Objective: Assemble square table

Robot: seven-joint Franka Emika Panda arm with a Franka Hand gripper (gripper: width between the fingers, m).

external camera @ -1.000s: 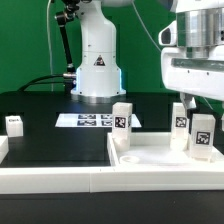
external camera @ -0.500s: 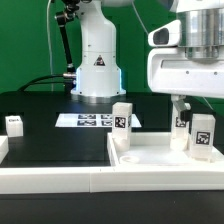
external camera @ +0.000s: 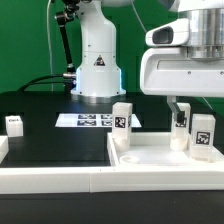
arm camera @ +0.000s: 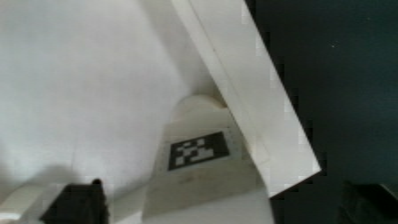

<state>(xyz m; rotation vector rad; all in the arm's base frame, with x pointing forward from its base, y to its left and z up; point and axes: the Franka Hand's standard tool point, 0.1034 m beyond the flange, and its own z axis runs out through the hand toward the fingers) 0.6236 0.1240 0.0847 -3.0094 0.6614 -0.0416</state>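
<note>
Arm (external camera: 186, 62) hangs straight down over the top's (external camera: 150, 160) near corner at my exterior view's right, jaws wide open, holding nothing. Top lies flat on the surface (external camera: 60, 145), three legs (external camera: 122, 117) standing upright in it.

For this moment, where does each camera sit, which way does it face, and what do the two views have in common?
Exterior view: low at the table's edge, facing the arm's base across the black table; it shows the base and the gripper above the square table top.
Wrist view: on the wrist, looking down past a dark fingertip at a white surface and an upright leg bearing one tag.
Shared: the gripper and, probably, the white top; which tag it is, I cannot tell.
</note>
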